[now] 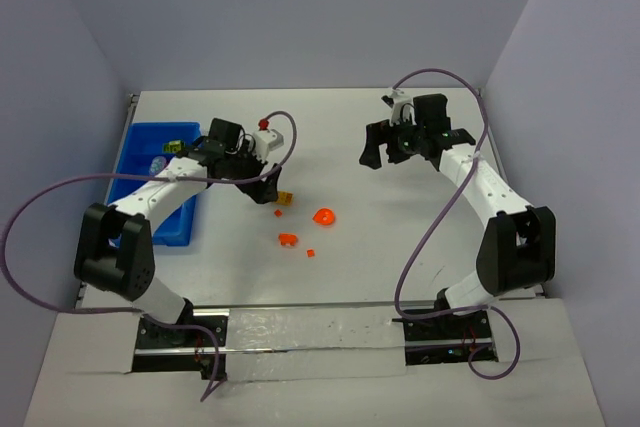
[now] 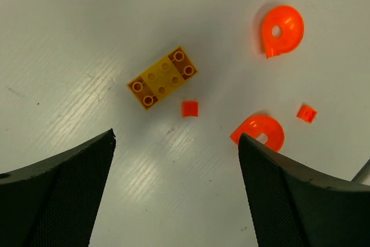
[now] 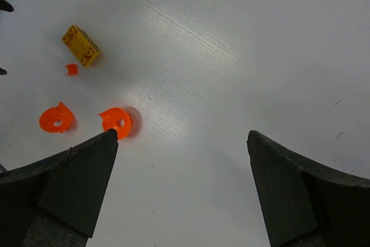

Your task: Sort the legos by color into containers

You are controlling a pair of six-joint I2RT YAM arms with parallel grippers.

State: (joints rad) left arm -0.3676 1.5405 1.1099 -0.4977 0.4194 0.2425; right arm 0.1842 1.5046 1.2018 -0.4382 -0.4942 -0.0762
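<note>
A yellow and brown lego brick [image 2: 163, 77] lies on the white table just ahead of my left gripper [image 2: 176, 137], which is open and holds nothing. Around the brick lie orange legos: a tiny square [image 2: 189, 109], a second small bit [image 2: 307, 113], a round piece [image 2: 281, 29], and another round piece [image 2: 260, 132] partly hidden behind my finger. The blue tray [image 1: 150, 222] stands at the far left with a few small pieces in its far compartments. My right gripper [image 3: 182, 134] hangs open over bare table; the yellow brick [image 3: 81, 45] and the orange rounds [image 3: 117, 121] lie to its far left.
The left arm reaches from its base across the tray's near end. Purple cables loop beside both arms. Grey walls close the table on three sides. My right gripper [image 1: 388, 150] hovers at the back right of centre.
</note>
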